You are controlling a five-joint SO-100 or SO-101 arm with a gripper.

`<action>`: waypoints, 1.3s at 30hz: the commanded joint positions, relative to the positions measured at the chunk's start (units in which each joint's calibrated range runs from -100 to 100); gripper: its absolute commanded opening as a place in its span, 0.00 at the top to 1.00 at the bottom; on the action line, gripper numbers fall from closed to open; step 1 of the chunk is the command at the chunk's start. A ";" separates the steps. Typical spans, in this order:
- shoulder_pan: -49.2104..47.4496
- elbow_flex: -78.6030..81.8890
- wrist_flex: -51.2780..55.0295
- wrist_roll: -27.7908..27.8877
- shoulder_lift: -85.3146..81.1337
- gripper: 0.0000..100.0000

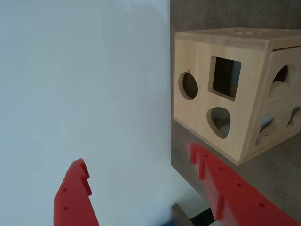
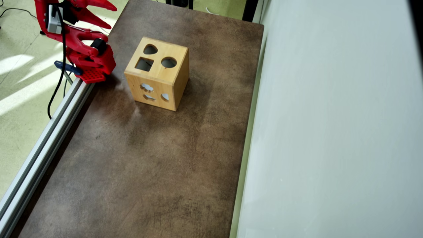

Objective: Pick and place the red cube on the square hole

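The red cube shows in neither view. A light wooden box (image 2: 158, 75) stands on the brown table near its far left part. Its top face holds the square hole (image 2: 144, 64), a round cutout (image 2: 169, 62) and a teardrop cutout (image 2: 150, 49). In the wrist view the box (image 1: 200, 110) is at the upper right, with the square hole (image 1: 225, 77) facing me. My red gripper (image 2: 111, 16) hovers at the top left corner of the overhead view, left of the box. In the wrist view the gripper (image 1: 136, 155) is open wide with nothing between its fingers.
The arm's red base (image 2: 92, 64) is clamped at the table's left edge, beside an aluminium rail (image 2: 43, 145). A tall white panel (image 2: 330, 115) borders the table on the right. The brown tabletop (image 2: 148, 165) stretches toward the near edge.
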 commanded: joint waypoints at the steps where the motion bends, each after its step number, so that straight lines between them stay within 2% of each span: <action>1: 0.24 -7.78 -0.80 1.76 -0.05 0.67; 18: 0.24 -19.86 -0.15 3.27 -0.13 0.68; 27: 0.24 -23.44 -0.15 2.78 -0.73 0.84; 39: 0.24 -22.90 -0.07 2.78 -3.02 0.90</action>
